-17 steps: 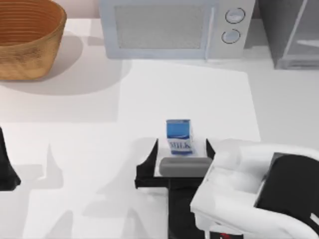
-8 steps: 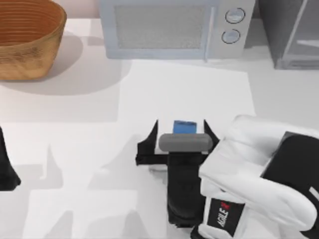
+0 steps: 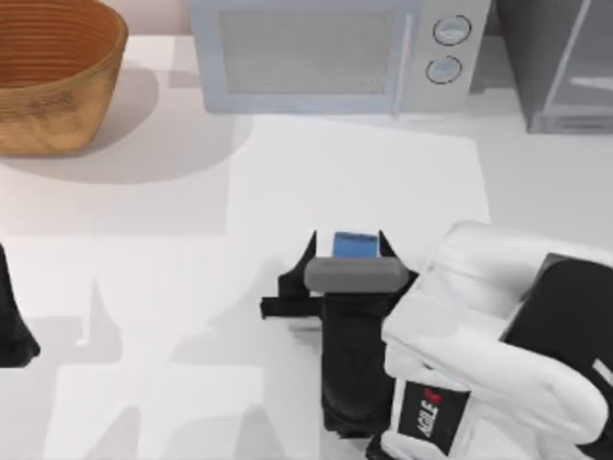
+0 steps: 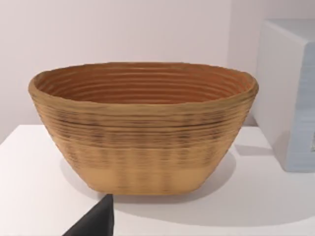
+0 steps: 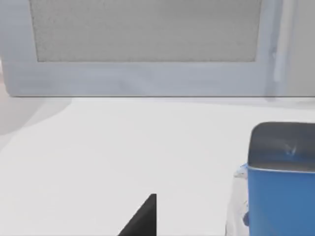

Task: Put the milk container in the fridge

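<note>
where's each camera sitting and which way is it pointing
Top view: above the table, looking down at the blue rectangular milk carton between the right gripper's black fingers.
Left wrist view: on the parked left arm, facing the woven brown basket.
Right wrist view: on the right arm, low, facing the pale microwave; one black fingertip shows.
Shared: the top and right wrist views both show carton and microwave.

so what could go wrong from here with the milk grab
1. The right end effector straddles the milk container, fingers not plainly touching it. In the right wrist view the carton sits well off to one side, so an off-centre close might tip or twist it.
2. The fridge stands at the far right beside the microwave; a carry there could clip the microwave.
3. The left end effector is parked at the left edge.
</note>
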